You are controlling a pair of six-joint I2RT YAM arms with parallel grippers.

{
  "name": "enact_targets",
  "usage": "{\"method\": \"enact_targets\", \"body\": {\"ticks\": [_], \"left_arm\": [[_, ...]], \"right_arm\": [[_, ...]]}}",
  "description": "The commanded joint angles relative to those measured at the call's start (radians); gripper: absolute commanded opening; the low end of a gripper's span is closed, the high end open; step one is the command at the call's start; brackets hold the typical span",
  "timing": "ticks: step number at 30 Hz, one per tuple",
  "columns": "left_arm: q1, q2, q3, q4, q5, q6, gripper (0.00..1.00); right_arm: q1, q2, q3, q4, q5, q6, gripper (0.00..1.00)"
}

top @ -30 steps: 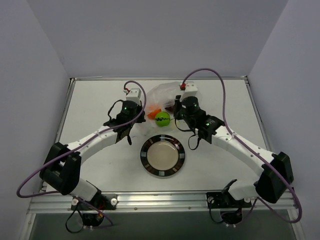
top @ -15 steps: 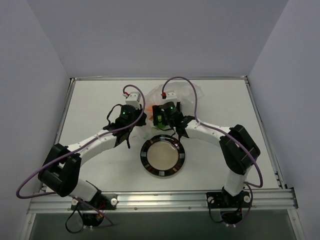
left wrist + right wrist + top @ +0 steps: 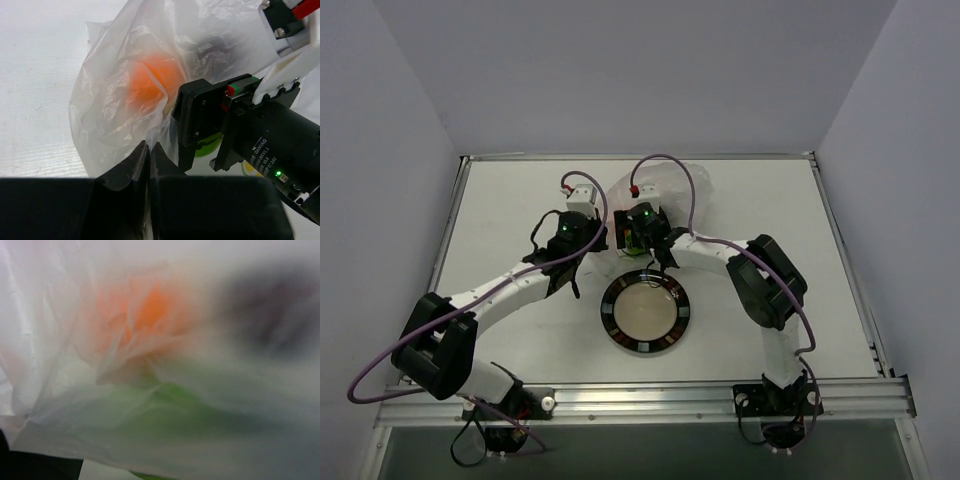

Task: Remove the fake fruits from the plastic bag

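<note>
The plastic bag [image 3: 110, 115] is clear, wrinkled film, and my left gripper [image 3: 149, 146] is shut on a fold of its near edge. An orange fruit [image 3: 150, 80] glows through the film. A green fruit [image 3: 209, 146] shows low between the two black fingers of my right gripper [image 3: 212, 140], which stand apart. In the right wrist view film covers the lens; orange [image 3: 145, 310], green [image 3: 200, 410] and a dark maroon fruit [image 3: 270, 315] blur behind it. From above, both grippers, left [image 3: 603, 236] and right [image 3: 632, 235], meet at the bag [image 3: 665, 180].
A round dark-rimmed plate [image 3: 609, 312] lies just in front of both grippers, near the middle of the table. The right arm [image 3: 760, 280] folds back sharply on the right side. Purple cables loop over both wrists.
The right arm has swung left from the bag's right side to sit close beside the left gripper, its jaws going from shut to open. The green fruit, once in plain view, is now under it.
</note>
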Motion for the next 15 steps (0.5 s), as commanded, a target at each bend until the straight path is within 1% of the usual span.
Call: {"method": "enact_targets", "body": {"ticks": [1, 3, 4, 6, 7, 9, 10, 15], "left_arm": [[-0.004, -0.021, 0.009, 0.026, -0.031, 0.027, 0.02], [-0.004, -0.023, 0.006, 0.029, -0.036, 0.029, 0.02], [-0.005, -0.023, 0.006, 0.029, -0.037, 0.030, 0.02], [-0.005, -0.024, 0.006, 0.027, -0.039, 0.030, 0.02], [-0.007, -0.024, 0.006, 0.027, -0.042, 0.032, 0.02], [-0.005, -0.024, 0.003, 0.030, -0.043, 0.032, 0.02], [-0.005, -0.024, 0.003, 0.030, -0.040, 0.030, 0.02], [-0.005, -0.029, 0.000, 0.035, -0.040, 0.027, 0.03]], "right_arm": [[0.002, 0.017, 0.060, -0.007, 0.054, 0.012, 1.00], [0.008, 0.007, 0.056, 0.010, 0.054, 0.004, 0.93], [0.011, 0.000, 0.051, 0.022, 0.062, 0.003, 0.82], [0.017, -0.027, 0.042, 0.024, 0.069, -0.002, 0.70], [0.024, -0.039, 0.036, 0.024, 0.074, -0.002, 0.58], [0.030, -0.088, 0.011, 0.022, 0.091, -0.002, 0.52], [0.036, -0.110, 0.000, 0.024, 0.094, 0.000, 0.50], [0.057, -0.289, -0.075, 0.037, 0.102, -0.002, 0.48]]}}
